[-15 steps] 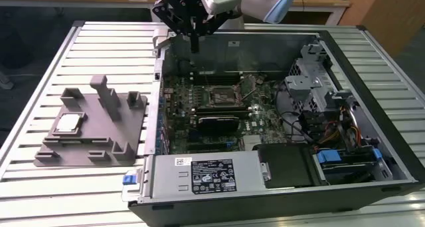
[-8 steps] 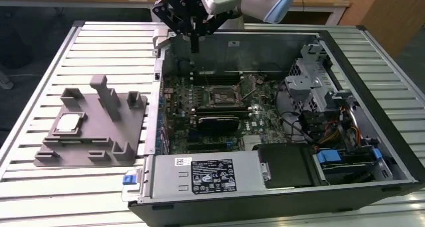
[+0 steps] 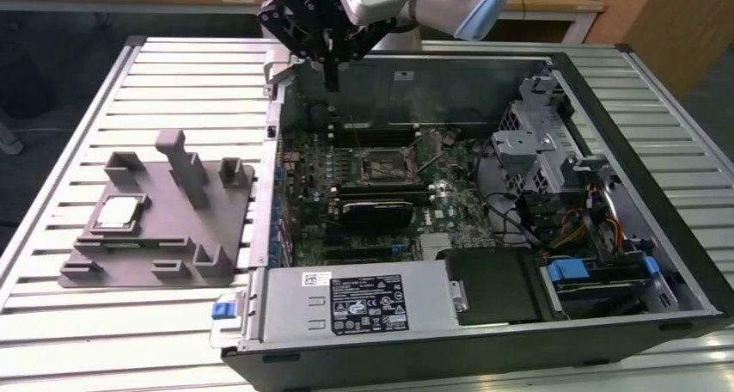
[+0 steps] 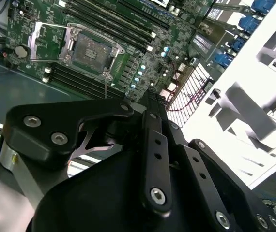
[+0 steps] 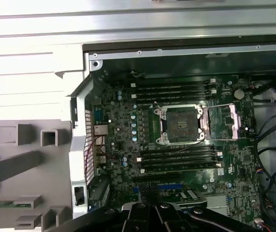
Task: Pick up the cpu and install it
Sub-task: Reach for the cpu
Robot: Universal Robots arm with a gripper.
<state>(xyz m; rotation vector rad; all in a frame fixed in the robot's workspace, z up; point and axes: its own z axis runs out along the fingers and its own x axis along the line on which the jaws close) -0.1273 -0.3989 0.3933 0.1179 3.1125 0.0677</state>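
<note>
cpu (image 3: 119,213) lies on the tray (image 3: 137,263); claw (image 3: 332,88) seemingly pinched together, empty, above case (image 3: 459,87).

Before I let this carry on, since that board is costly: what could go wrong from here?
1. The gripper hangs close to the far wall of the computer case; a sideways move toward the chip might clip the case's edge.
2. The chip lies on the grey tray beside tall pegs, which could snag an approach.
3. The socket lies open, so a tilted or dropped chip could harm it.
</note>
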